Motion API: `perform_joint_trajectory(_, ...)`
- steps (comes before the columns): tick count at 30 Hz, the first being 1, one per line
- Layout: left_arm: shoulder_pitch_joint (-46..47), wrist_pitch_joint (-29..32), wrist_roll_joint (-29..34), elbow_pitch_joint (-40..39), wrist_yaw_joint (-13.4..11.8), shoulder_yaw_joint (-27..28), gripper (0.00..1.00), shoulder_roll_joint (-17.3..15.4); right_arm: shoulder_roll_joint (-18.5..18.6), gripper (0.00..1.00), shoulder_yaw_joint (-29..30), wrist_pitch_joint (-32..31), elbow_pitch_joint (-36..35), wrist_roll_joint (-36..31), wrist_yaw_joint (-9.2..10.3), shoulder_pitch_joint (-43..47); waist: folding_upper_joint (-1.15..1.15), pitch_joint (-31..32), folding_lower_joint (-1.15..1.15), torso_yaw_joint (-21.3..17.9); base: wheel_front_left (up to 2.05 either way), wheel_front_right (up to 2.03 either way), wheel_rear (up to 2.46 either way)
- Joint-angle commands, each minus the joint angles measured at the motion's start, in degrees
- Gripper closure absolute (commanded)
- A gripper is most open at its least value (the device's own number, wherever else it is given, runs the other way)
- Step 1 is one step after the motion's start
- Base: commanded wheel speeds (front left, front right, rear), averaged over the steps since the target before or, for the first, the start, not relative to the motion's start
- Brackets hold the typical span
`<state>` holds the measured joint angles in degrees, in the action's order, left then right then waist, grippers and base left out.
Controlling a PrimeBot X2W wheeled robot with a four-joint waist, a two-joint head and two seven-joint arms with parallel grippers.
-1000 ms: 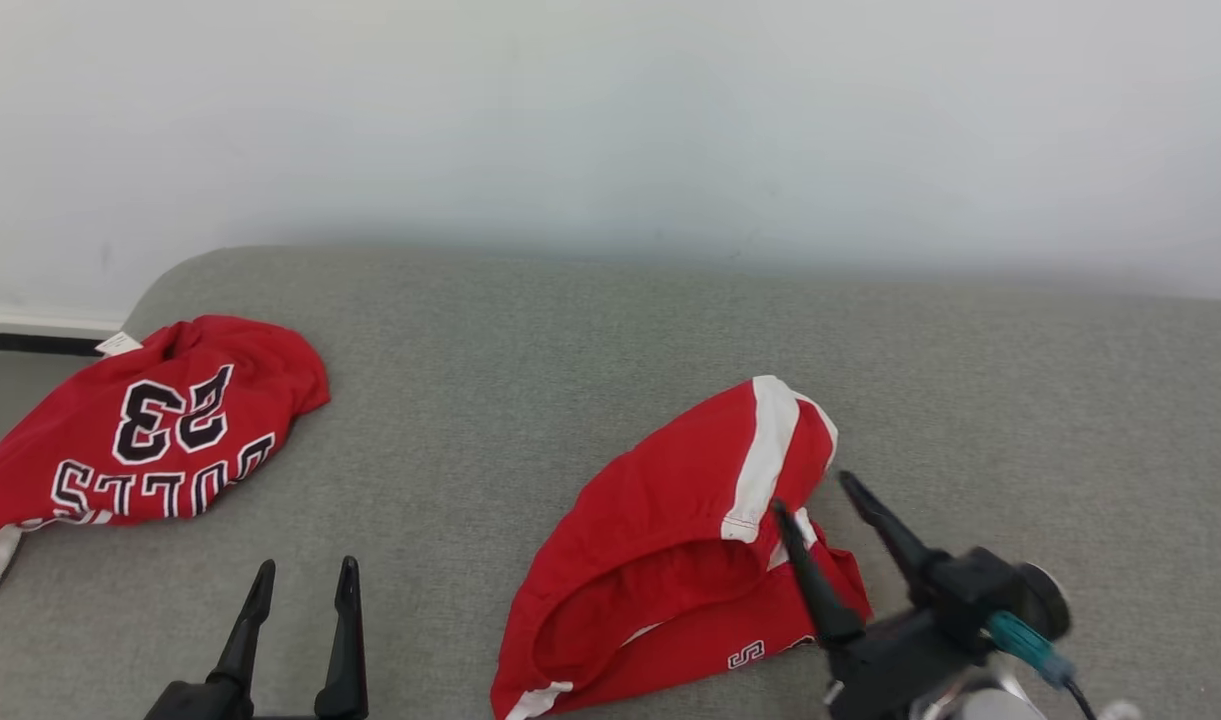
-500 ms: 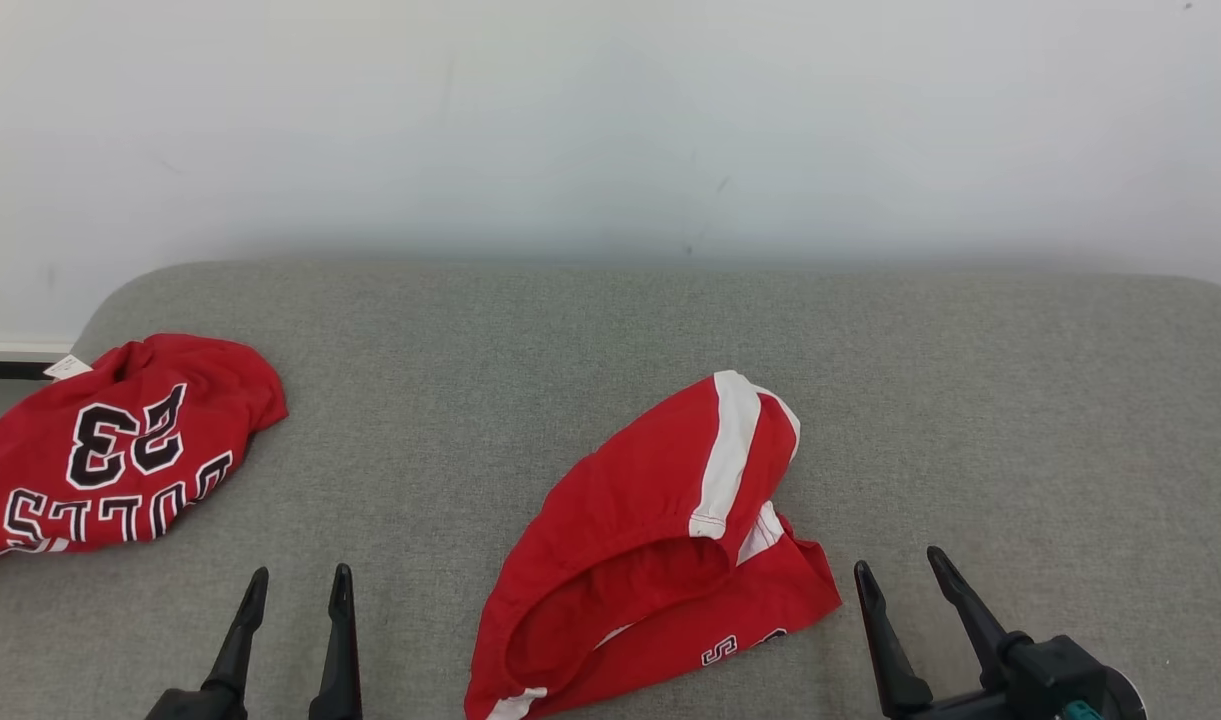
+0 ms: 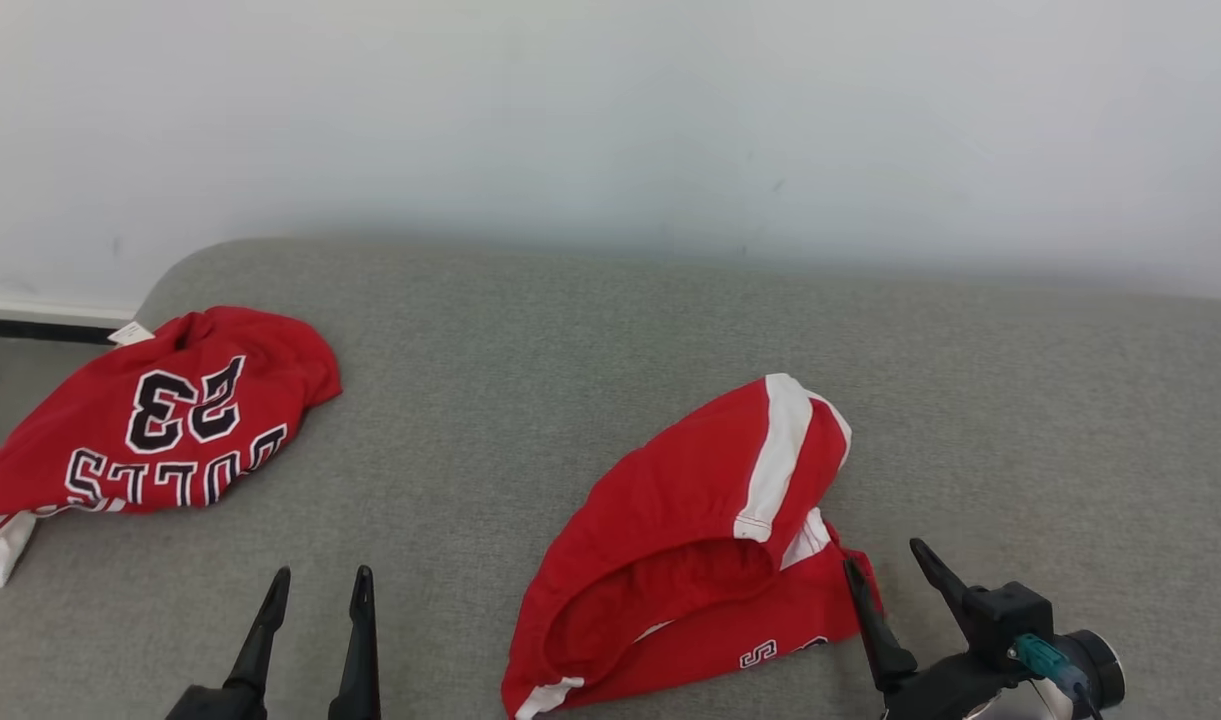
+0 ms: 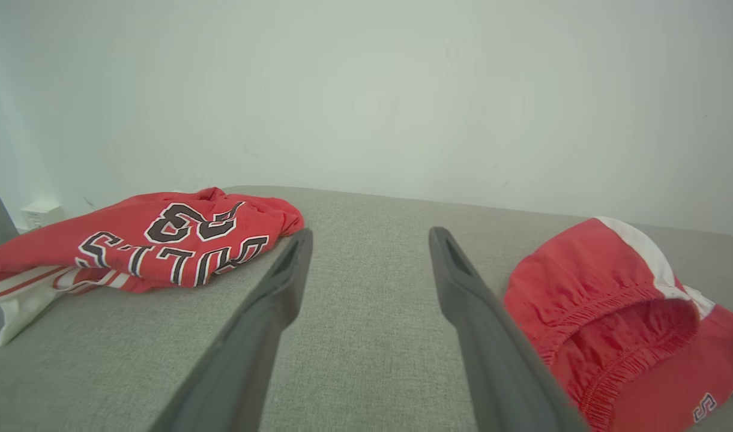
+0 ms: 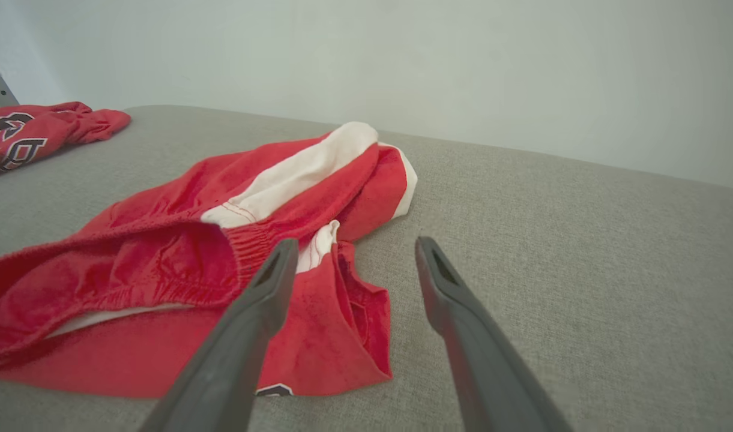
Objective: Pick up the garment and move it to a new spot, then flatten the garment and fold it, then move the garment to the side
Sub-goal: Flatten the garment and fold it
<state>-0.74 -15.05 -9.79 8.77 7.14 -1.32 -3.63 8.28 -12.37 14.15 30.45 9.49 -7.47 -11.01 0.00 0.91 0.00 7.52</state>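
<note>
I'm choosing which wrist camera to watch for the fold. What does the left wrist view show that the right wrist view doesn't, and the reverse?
The left wrist view adds the open left gripper above the bare grey cushion, and the red jersey with its 23 and lettering readable.
The right wrist view adds the open right gripper at the leg hem of the red shorts, and their white side stripe along its length.
Both views share the jersey, the shorts, the cushion and the white wall.

right gripper (image 3: pixel 882 553) — lowered beside red shorts (image 3: pixel 690 500) | now low at their right edge
</note>
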Motion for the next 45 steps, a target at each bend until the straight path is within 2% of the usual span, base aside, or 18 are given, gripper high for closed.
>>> perform_joint_trajectory(1, 0.46, -0.19, 0.12, 0.12, 0.32, -0.1, 0.0, 0.09, 0.41, 0.0, -0.46, 0.14, 2.35, 0.36, -0.05, -1.25, 0.0, -0.6, 0.0, 1.55, 0.0, 0.0, 0.0)
perform_joint_trajectory(5, 0.97, -0.19, -0.06, 0.1, 0.35, -0.39, 0.0, 0.16, 0.58, 0.0, -1.98, 0.52, 8.44, 1.07, -0.05, -4.53, 0.0, -1.9, 0.0, 2.99, 0.0, 0.0, 0.0)
perform_joint_trajectory(10, 1.78, -0.19, -0.23, 0.28, 0.39, -0.46, 0.0, 0.23, 0.15, 1.0, -3.88, 0.89, 14.0, 2.34, -0.05, -7.93, 0.0, -3.37, 0.0, 4.23, 0.0, 0.0, 0.0)
perform_joint_trajectory(13, 2.1, -0.19, -0.33, 0.34, 0.4, -0.32, 0.0, 0.28, 0.38, 1.0, -4.18, 1.05, 15.38, 3.05, -0.05, -9.39, 0.0, -3.84, 0.0, 4.36, 0.0, 0.0, 0.0)
perform_joint_trajectory(16, 1.71, -0.19, -0.43, 0.29, 0.26, 0.34, 0.0, 0.32, 1.25, 1.0, -2.51, 1.08, 10.83, 2.81, -0.05, -9.24, 0.0, -3.76, 0.0, 3.48, 0.0, 0.0, 0.0)
perform_joint_trajectory(20, 1.05, -0.19, -0.51, 0.38, 0.11, 0.66, 0.0, 0.39, 2.23, 1.0, 1.31, 1.11, 2.55, 1.96, -0.05, -4.62, 0.0, -2.91, 0.0, 1.78, 0.0, 0.0, 0.0)
perform_joint_trajectory(27, 0.41, -0.19, -0.85, 0.38, -0.11, 0.34, 0.0, 0.56, 3.85, 1.0, 4.05, 1.12, -9.86, 1.93, -0.05, 6.03, 0.0, -1.83, 0.0, -1.19, 0.0, 0.0, 0.0)
perform_joint_trajectory(31, 0.2, -0.19, -0.92, 0.3, -0.16, 0.29, 0.0, 0.64, 3.75, 1.0, 6.8, 1.12, -12.84, 2.13, -0.05, 11.5, 0.0, -1.7, 0.0, -2.07, 0.0, 0.0, 0.0)
perform_joint_trajectory(34, -0.13, -0.19, -0.91, 0.27, -0.17, 0.48, 0.0, 0.68, 2.94, 1.0, 7.54, 1.12, -12.18, 2.6, -0.05, 14.25, 0.0, -1.49, 0.0, -2.6, 0.0, 0.0, 0.0)
perform_joint_trajectory(35, -0.24, -0.19, -0.88, 0.34, -0.15, 0.51, 0.0, 0.68, 2.85, 0.66, 8.03, 1.14, -12.57, 2.46, -0.05, 14.25, 0.0, -1.38, 0.0, -2.71, 0.0, 0.0, 0.0)
perform_joint_trajectory(36, -0.32, -0.19, -0.83, 0.45, -0.14, 0.49, 0.0, 0.69, 2.52, 0.0, 8.27, 1.12, -12.42, 2.42, -0.05, 14.58, 0.0, -1.16, 0.0, -2.81, 0.0, 0.0, 0.0)
perform_joint_trajectory(40, -0.41, -0.19, -0.71, 0.57, -0.08, 0.57, 0.0, 0.69, 1.92, 0.0, 9.65, 1.13, -13.69, 1.82, -0.05, 14.76, 0.0, -0.68, 0.0, -3.07, 0.0, 0.0, 0.0)
perform_joint_trajectory(45, -0.82, -0.19, -0.34, 0.63, 0.03, 0.63, 0.0, 0.69, 0.27, 0.0, 11.88, 1.04, -18.71, 0.8, -0.05, 15.61, 0.0, 0.28, 0.0, -3.25, 0.0, 0.0, 0.0)
